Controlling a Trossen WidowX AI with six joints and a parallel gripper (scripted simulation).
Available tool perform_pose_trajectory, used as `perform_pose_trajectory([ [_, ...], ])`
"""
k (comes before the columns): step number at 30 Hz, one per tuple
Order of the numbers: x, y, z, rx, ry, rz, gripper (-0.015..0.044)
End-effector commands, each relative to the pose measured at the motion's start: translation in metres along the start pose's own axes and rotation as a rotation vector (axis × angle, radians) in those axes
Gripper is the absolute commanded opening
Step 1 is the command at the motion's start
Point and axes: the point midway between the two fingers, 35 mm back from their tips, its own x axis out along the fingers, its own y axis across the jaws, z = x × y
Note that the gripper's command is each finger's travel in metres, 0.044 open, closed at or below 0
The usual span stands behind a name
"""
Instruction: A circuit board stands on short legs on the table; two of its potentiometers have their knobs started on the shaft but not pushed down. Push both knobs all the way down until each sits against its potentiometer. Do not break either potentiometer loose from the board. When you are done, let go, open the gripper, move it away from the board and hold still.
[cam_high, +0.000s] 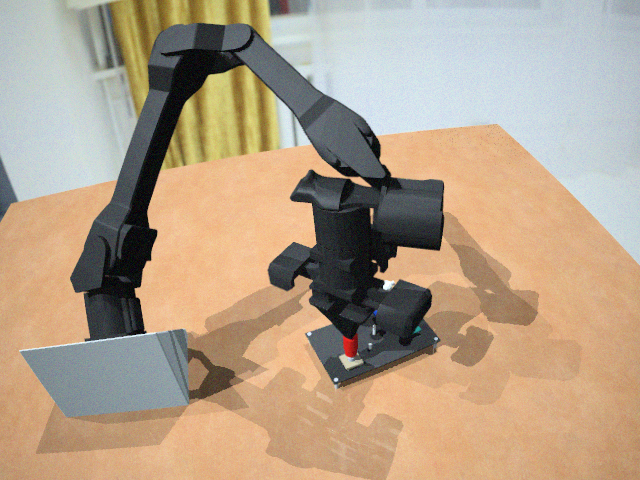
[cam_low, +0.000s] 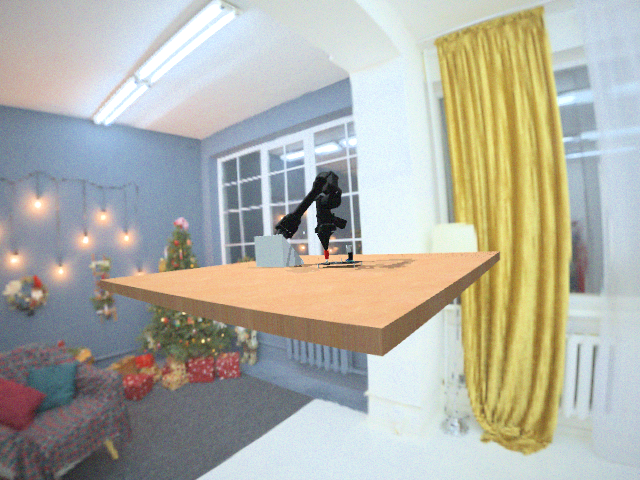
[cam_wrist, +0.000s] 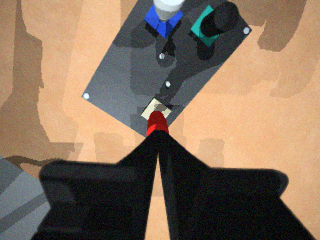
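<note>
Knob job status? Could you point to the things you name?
Done: can't confirm any knob seated; the white knob (cam_high: 388, 284) (cam_wrist: 169, 6) and black knob (cam_wrist: 226, 17) are unclear.
In hand: closed gripper (cam_high: 351, 334) (cam_low: 325, 249) (cam_wrist: 158, 135) tips at the red knob's (cam_high: 350, 346) (cam_low: 326, 254) (cam_wrist: 157, 122) top, shaft showing below.
Left: seat red, settle the second, open, back off.

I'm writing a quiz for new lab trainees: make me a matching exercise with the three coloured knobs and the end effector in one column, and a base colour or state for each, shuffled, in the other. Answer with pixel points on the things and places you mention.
Column 1
1. Red knob (cam_high: 350, 346) (cam_low: 326, 254) (cam_wrist: 157, 121)
2. White knob (cam_high: 388, 284) (cam_wrist: 169, 6)
3. Black knob (cam_low: 350, 255) (cam_wrist: 226, 17)
4. End effector (cam_high: 351, 334) (cam_low: 325, 249) (cam_wrist: 158, 135)

Column 2
A. Above the teal base (cam_high: 417, 329) (cam_wrist: 199, 31)
B. Shut, fingertips at the top of a knob
C. Above the cream base (cam_high: 352, 362) (cam_wrist: 151, 108)
D. Above the blue base (cam_high: 375, 313) (cam_wrist: 163, 28)

Right pairs: 1-C, 2-D, 3-A, 4-B
</note>
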Motion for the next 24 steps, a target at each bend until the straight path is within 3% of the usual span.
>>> perform_pose_trajectory([
  [1, 0.0105, 0.0003, 0.0024, -0.014, 0.004, 0.012, 0.0000],
  [24, 0.0137, 0.0004, 0.0024, -0.014, 0.004, 0.012, 0.0000],
])
